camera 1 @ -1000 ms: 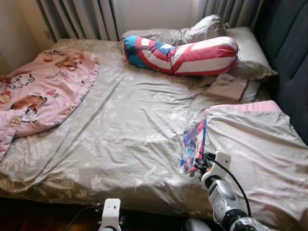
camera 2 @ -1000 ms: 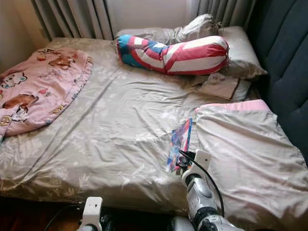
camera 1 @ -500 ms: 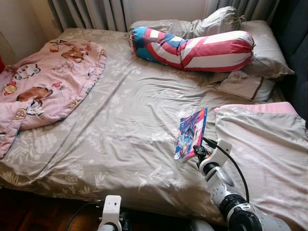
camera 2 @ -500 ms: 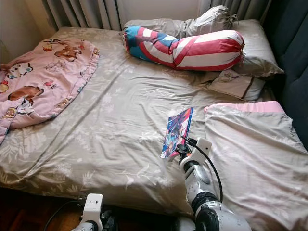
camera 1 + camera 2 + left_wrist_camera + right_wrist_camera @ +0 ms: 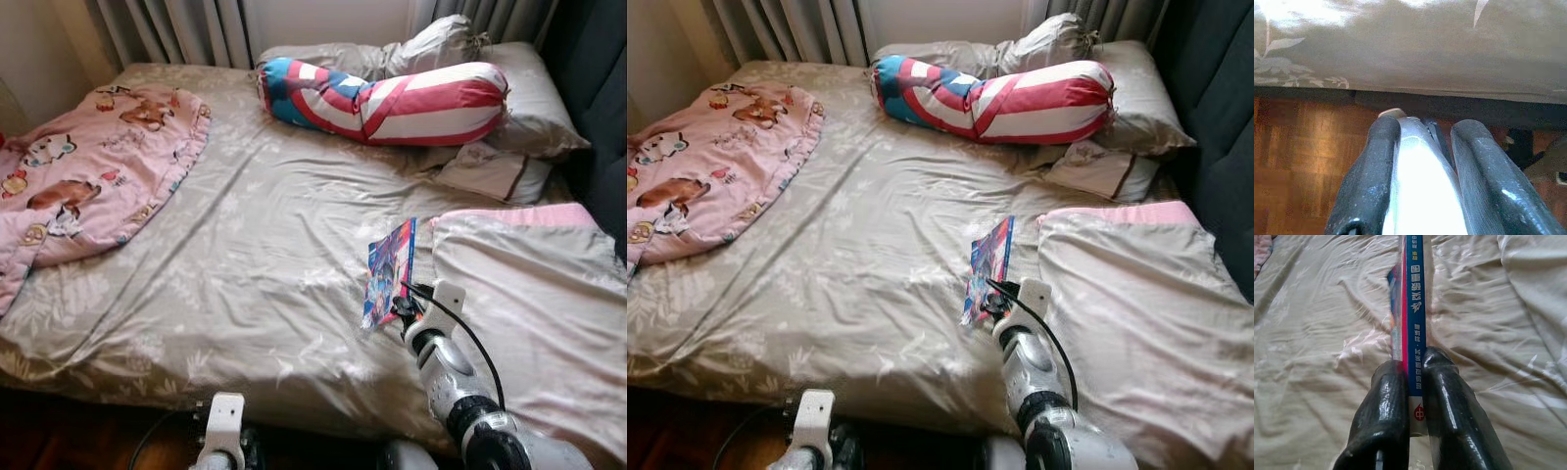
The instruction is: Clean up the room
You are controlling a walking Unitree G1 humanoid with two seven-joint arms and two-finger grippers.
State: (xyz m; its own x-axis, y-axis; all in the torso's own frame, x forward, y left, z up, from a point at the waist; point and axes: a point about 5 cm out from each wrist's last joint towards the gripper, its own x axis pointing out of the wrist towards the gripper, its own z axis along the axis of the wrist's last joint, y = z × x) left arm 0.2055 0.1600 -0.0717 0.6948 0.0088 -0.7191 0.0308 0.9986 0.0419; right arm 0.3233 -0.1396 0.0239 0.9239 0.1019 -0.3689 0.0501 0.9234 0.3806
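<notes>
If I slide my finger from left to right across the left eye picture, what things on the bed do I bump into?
Pink blanket → striped bolster → book, pinched in the right gripper → folded pink-edged quilt.

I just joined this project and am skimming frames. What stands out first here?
The red, white and blue bolster lies along the far side of the bed. The right gripper pinches a colourful book on edge mid-bed, and a pink cartoon blanket lies on the left.
</notes>
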